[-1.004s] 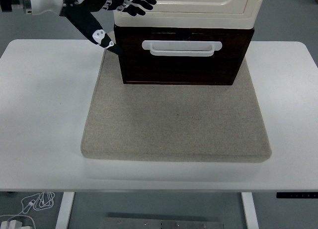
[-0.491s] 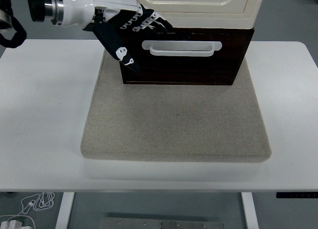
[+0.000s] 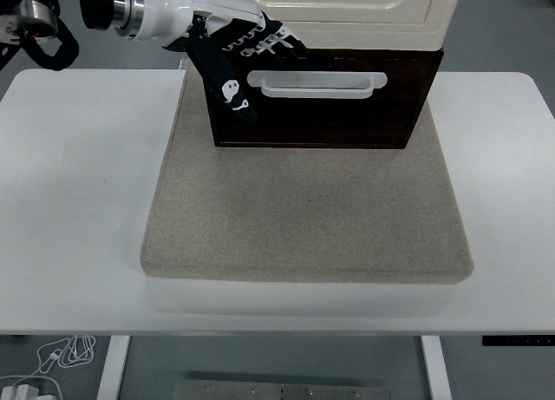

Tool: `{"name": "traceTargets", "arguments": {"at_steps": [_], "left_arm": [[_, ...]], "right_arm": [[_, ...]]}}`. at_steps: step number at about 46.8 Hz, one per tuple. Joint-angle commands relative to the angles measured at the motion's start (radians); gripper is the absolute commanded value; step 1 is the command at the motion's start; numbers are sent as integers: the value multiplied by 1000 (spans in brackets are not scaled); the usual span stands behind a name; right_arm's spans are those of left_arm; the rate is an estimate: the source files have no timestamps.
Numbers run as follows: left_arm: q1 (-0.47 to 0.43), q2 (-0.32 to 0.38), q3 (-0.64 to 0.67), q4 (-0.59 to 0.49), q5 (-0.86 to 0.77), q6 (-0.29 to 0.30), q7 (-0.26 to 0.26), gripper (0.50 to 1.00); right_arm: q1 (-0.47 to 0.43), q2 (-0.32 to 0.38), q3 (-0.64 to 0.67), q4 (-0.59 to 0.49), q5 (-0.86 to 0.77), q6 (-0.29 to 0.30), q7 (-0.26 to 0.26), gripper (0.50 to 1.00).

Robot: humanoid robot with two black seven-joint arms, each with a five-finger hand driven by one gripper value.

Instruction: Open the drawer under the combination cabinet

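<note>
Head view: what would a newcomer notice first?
The dark brown drawer with its white handle, sitting at the table's far middle under a cream cabinet. Next, the left robot hand, fingers spread, holding nothing, over the drawer's upper left corner beside the handle's left end. Everything stands on a beige mat across the white table.

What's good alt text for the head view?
The robot's left hand, fingers spread, reaches toward the white handle of a dark brown drawer under a cream cabinet, standing on a beige mat on a white table.
</note>
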Motion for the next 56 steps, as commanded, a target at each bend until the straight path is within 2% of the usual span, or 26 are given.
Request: {"name": "traceTargets", "arguments": {"at_steps": [1, 21, 47, 56], "left_arm": [[-5, -1, 2, 13, 1, 0, 0, 1000], [-18, -50, 21, 49, 74, 0, 9, 1000], [-25, -180, 41, 148, 183, 0, 8, 1000], [-24, -200, 45, 151, 199, 0, 8, 1000]], "right_arm": [[0, 0, 0, 0, 0, 0, 0, 928], [0, 0, 0, 0, 0, 0, 0, 928], [0, 0, 0, 0, 0, 0, 0, 928], [0, 0, 0, 0, 0, 0, 0, 928]]}}
